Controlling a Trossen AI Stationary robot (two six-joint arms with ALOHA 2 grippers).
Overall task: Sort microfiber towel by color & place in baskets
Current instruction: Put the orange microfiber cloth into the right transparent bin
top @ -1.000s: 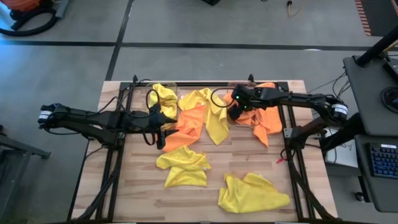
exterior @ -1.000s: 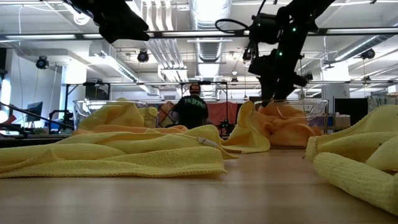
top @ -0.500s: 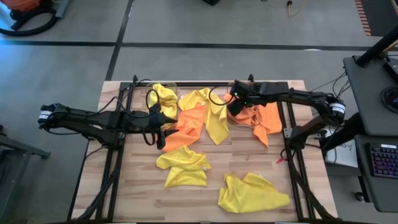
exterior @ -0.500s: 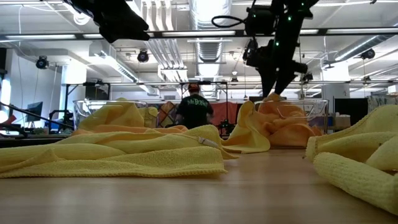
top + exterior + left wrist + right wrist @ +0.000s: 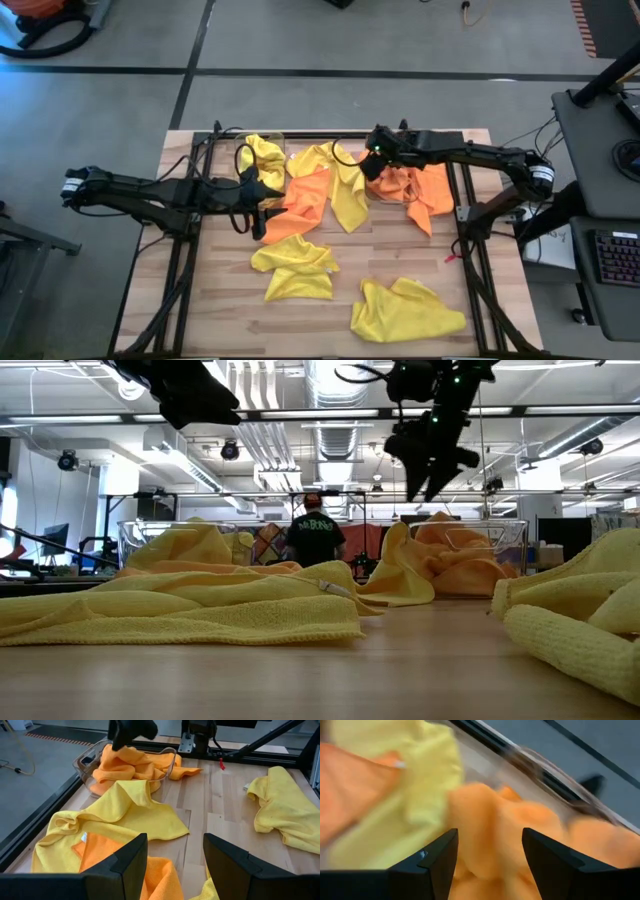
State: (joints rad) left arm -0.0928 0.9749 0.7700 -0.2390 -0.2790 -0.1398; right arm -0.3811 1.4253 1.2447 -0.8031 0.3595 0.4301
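My right gripper (image 5: 370,168) is open and hangs above the left end of the right basket (image 5: 516,536). The basket holds a pile of orange towels (image 5: 408,184), seen close below the fingers as orange towels (image 5: 495,820) in the right wrist view. One orange flap (image 5: 428,214) hangs over the basket's wall onto the table. The left basket (image 5: 135,532) holds yellow towels (image 5: 262,155). My left gripper (image 5: 175,865) is open above an orange towel (image 5: 305,205) lying flat beside a yellow towel (image 5: 345,190), which leans against the right basket.
Two more yellow towels (image 5: 294,270) (image 5: 405,310) lie crumpled near the table's near edge. Bare wood shows between them and along the table's left side (image 5: 215,290). A person (image 5: 312,535) stands in the room beyond the table's far edge.
My right gripper has risen off the orange pile in the right basket and drifted a little toward the table's far-left, tipping as it went. The orange pile stays in the basket.
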